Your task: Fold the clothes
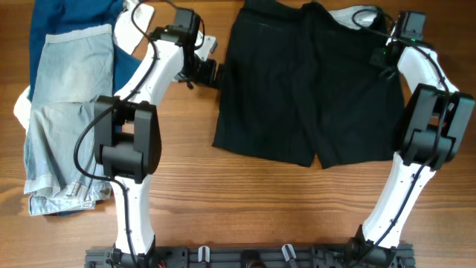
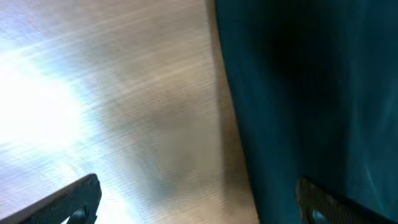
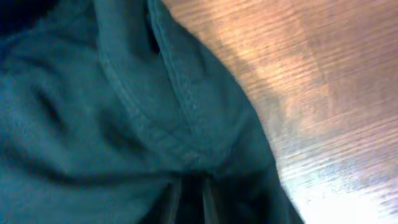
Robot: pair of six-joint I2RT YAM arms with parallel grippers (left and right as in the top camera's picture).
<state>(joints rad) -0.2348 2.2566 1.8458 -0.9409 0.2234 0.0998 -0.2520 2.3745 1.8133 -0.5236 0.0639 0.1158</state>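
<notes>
The black shorts (image 1: 297, 89) lie spread flat on the wooden table, waistband at the far side and both legs toward me. My left gripper (image 1: 210, 73) is at their left edge. In the left wrist view it (image 2: 199, 202) is open, with one finger over bare wood and the other over the shorts' fabric (image 2: 311, 93). My right gripper (image 1: 381, 58) is at the shorts' far right corner. In the right wrist view its fingers (image 3: 189, 199) are close together with bunched shorts fabric (image 3: 124, 112) pinched between them.
Pale blue denim shorts (image 1: 67, 112) lie at the left on top of a dark blue garment (image 1: 71, 18). A bit of white cloth (image 1: 342, 15) shows behind the black shorts' far right. Bare wood (image 1: 260, 208) lies in front of the shorts.
</notes>
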